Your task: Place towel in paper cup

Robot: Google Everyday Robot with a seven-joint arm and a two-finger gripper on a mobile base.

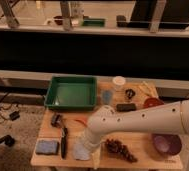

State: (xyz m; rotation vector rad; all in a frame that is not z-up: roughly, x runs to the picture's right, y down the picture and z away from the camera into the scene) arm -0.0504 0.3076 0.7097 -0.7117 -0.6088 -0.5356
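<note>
The towel [79, 151] lies flat at the desk's [138, 142] front edge, left of centre, between the sponge [47, 146] near the front-left corner and a dark cluster [120, 149] to its right. The gripper [90, 150] hangs over the towel's right part, pointing down, its jaws spread wide and holding nothing. The arm's pale wrist hides where they would meet the cloth, so contact cannot be told. The towel sits directly below the gripper and slightly to its left, so a straight drop and pinch looks like the next move. The cup [119, 81] stands upright at the far edge, right of the green tray [71, 92], well apart from the towel. The carry would therefore run across the desk, back and to the right.
</note>
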